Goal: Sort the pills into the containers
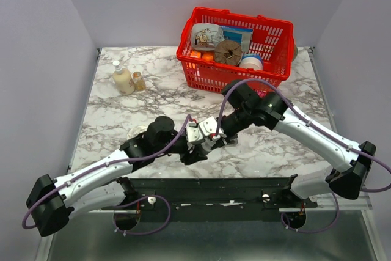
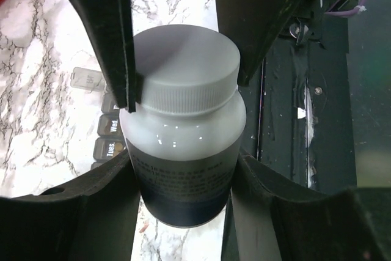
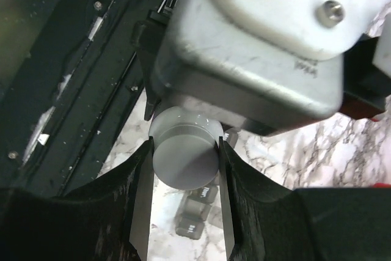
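**Both arms on the pill bottle, cap still on**

At the far left of the desk (image 1: 110, 120), a cream bottle (image 1: 123, 80) and a small amber jar (image 1: 138, 80) stand well apart from the work. They play no part here.

Your left end effector (image 2: 183, 181) is clamped on the body of the white pill bottle (image 2: 183, 151), one finger on each side. That reads as a bracing hold, so the bottle can't spin.

The containers (image 2: 105, 128), a dark strip of day-labelled compartments, lie on the desk just beside and below the bottle. They are close enough to tip pills straight in. The Tuesday and Wednesday lids are shut.

Your right end effector (image 3: 186, 169) comes in from the opposite side. It is closed on the cap (image 2: 183, 65), with a finger pressed to each side of the ribbed rim. That looks like a twist-off setup: one arm holds, the other turns.

No loose pills show anywhere, so sorting proper hasn't begun.

The red basket (image 1: 208, 71) sits at the back right with its own clutter, right beside your right arm.
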Robot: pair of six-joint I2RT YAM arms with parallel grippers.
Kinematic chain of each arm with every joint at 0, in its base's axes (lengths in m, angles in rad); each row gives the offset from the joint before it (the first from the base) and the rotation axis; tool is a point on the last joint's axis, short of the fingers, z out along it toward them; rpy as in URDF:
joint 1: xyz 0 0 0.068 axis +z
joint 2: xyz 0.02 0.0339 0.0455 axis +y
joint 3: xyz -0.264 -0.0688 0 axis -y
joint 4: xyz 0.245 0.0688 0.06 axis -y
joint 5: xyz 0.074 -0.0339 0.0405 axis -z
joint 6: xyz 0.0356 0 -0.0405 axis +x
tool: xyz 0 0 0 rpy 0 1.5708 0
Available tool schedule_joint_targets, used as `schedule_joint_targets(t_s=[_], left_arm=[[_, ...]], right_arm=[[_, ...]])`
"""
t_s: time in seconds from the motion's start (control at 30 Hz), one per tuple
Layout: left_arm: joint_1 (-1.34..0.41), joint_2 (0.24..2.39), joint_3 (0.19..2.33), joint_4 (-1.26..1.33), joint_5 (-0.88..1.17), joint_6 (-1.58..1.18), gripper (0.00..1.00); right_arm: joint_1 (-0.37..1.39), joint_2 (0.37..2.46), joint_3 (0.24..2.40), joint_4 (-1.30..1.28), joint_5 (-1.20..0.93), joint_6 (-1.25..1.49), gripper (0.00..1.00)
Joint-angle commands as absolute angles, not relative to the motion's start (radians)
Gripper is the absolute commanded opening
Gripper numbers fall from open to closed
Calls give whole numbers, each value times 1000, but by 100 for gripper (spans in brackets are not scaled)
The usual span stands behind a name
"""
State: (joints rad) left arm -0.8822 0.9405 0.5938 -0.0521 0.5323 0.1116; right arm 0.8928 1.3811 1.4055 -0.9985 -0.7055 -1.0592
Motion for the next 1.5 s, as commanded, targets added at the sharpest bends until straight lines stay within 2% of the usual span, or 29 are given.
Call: schedule_joint_targets(t_s=[0.0, 0.23, 0.33, 0.4, 0.43, 0.47, 0.57, 0.67, 0.73, 0.87, 1.0, 1.23, 1.33, 1.4, 1.43, 1.47], left_arm=[[-864, 865, 577, 52, 540, 94, 0], [-861, 831, 561, 84, 538, 66, 0], [-861, 827, 557, 80, 531, 63, 0], [-861, 830, 558, 75, 528, 63, 0], [-861, 831, 558, 72, 528, 64, 0], [-861, 836, 560, 69, 526, 64, 0], [-861, 848, 566, 61, 522, 58, 0], [-861, 857, 572, 57, 502, 48, 0], [-861, 862, 578, 55, 483, 38, 0], [-861, 894, 598, 40, 437, 5, 0], [-861, 914, 609, 40, 414, -32, 0], [-861, 933, 624, 38, 399, -37, 0], [-861, 934, 626, 38, 391, -34, 0], [-861, 936, 624, 38, 388, -34, 0], [-861, 936, 626, 35, 387, -34, 0], [-861, 936, 626, 34, 384, -32, 0]], right_arm=[[905, 1361, 1384, -1086, -699, -1140, 8], [891, 1330, 1335, -1065, -736, -1059, 13], [879, 1331, 1338, -1054, -782, -1002, 19], [868, 1331, 1344, -1034, -808, -930, 29], [862, 1335, 1356, -1022, -819, -907, 37], [848, 1338, 1362, -1019, -845, -887, 54], [812, 1339, 1390, -977, -891, -778, 78], [764, 1335, 1402, -916, -954, -637, 87], [749, 1324, 1393, -841, -960, -498, 88], [724, 1286, 1315, -651, -797, -197, 99], [718, 1298, 1281, -604, -632, -2, 99], [718, 1330, 1255, -595, -649, 32, 89], [718, 1345, 1259, -607, -640, 23, 78], [718, 1354, 1267, -620, -656, 12, 67], [718, 1355, 1269, -623, -666, 11, 60], [718, 1356, 1272, -629, -681, 11, 43]])
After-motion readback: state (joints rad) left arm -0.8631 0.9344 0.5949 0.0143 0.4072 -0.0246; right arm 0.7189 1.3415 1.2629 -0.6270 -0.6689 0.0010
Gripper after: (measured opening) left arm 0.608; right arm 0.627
